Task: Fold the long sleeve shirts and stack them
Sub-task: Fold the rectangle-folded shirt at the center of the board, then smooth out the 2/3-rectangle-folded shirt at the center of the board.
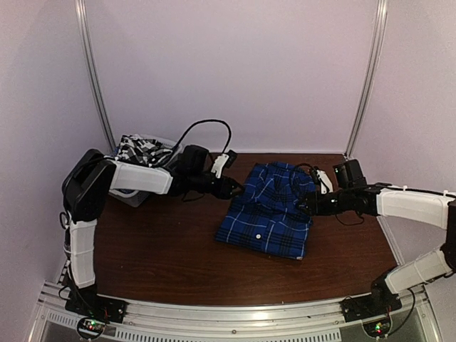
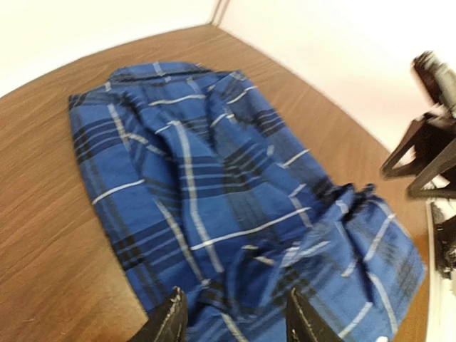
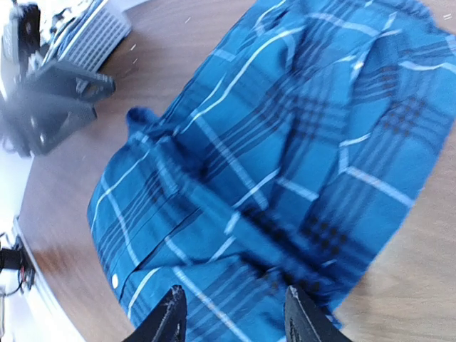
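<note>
The folded blue shirt (image 1: 267, 214) lies on the table (image 1: 164, 246) between left gripper (image 1: 235, 189) and right gripper (image 1: 308, 204).

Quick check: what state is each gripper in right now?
Left gripper: open, over the blue plaid shirt, holding nothing.
Right gripper: open, over the same shirt, holding nothing.

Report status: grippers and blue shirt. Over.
Open: left gripper, right gripper, at opposite edges of blue shirt. Shirt roughly folded, flat on table. Back left: checked shirt. Nothing blocking.

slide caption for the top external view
Left gripper and right gripper at opposite sides of the blue plaid shirt on the table
</note>
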